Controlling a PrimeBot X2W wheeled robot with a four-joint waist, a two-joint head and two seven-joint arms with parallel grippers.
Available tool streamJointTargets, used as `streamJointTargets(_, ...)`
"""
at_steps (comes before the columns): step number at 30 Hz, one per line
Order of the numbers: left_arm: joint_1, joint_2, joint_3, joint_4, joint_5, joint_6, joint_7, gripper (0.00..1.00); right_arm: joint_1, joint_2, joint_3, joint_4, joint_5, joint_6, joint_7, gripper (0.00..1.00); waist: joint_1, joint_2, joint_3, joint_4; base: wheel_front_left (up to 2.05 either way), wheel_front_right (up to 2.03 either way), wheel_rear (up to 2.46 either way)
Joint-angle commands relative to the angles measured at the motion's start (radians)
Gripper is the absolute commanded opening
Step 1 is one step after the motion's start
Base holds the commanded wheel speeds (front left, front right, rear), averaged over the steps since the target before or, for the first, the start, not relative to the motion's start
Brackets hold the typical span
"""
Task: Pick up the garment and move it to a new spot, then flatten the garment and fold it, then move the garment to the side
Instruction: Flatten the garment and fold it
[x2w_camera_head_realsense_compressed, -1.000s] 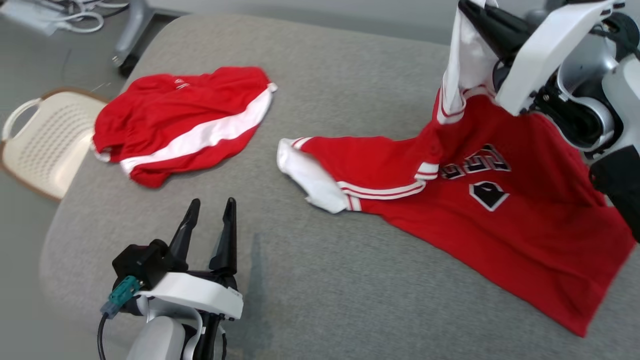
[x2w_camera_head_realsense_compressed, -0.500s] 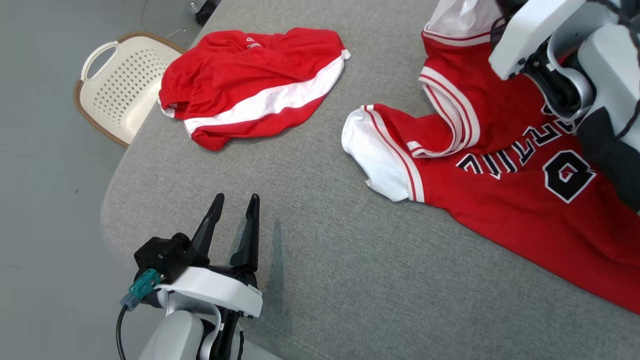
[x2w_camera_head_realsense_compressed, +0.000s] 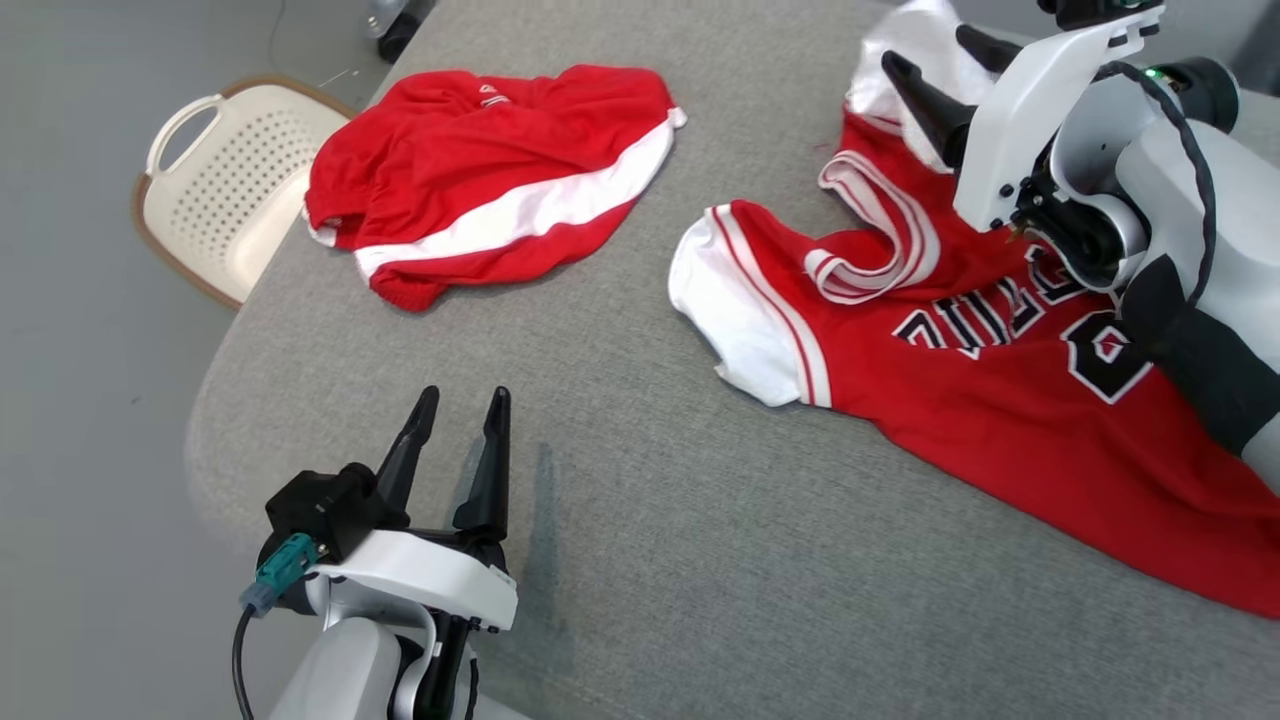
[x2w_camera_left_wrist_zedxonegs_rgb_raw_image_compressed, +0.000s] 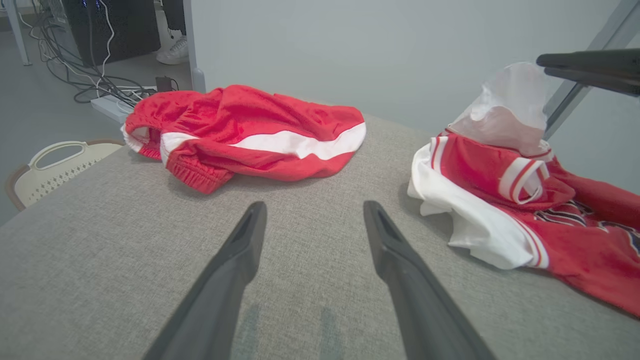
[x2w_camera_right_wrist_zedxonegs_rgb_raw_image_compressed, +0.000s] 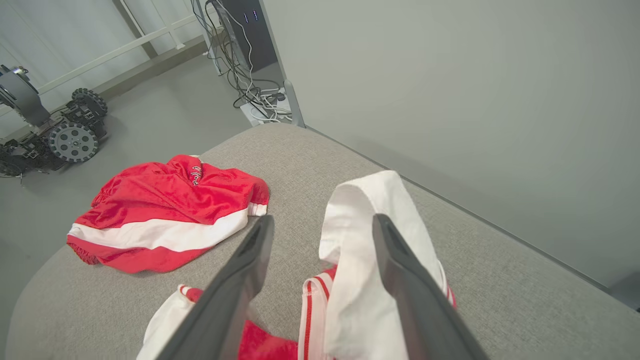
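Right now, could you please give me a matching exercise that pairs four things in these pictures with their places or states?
Things:
1. jersey
2. shorts
3. basket
4. left pincer

Places or states:
A. on the floor, left of the table
B. open and empty, over bare tabletop
C. crumpled, at the table's far left
D. on the table's right, lettering facing up

Pairs: 1-D, 2-C, 3-A, 4-B.
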Motion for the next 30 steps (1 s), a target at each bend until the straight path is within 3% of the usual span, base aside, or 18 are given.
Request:
streamJointTargets(1, 0.003, 0.004, 0.011, 0.003, 0.011, -0.002, 0.0, 1.0, 0.018, -0.001, 0.008, -0.011, 0.013, 0.002, 0.0, 1.0, 0.0, 0.0, -0.029, -0.032, 0.0, 0.0, 0.0)
streamJointTargets(13, 0.051, 0.022, 0.151, 0.043, 0.11, -0.026, 0.0, 1.0, 0.098, -0.032, 0.076, -0.147, 0.095, 0.002, -0.078, 1.0, 0.0, 0.0, -0.174, -0.235, 0.0, 0.0, 0.0)
streamJointTargets(22, 0.106, 0.032, 0.224, 0.049, 0.13, -0.031, 0.0, 1.0, 0.245, -0.135, 0.087, -0.254, 0.067, 0.002, -0.26, 1.0, 0.0, 0.0, -0.26, -0.347, 0.0, 0.0, 0.0)
streamJointTargets(27, 0.15, 0.039, 0.253, 0.021, 0.135, -0.038, 0.0, 1.0, 0.35, -0.188, 0.026, -0.276, 0.049, 0.002, -0.305, 1.0, 0.0, 0.0, -0.283, -0.391, 0.0, 0.0, 0.0)
streamJointTargets(30, 0.166, 0.045, 0.271, 0.005, 0.136, -0.039, 0.0, 1.0, 0.419, -0.21, -0.12, -0.305, 0.0, 0.002, -0.308, 1.0, 0.0, 0.0, -0.285, -0.413, 0.0, 0.0, 0.0)
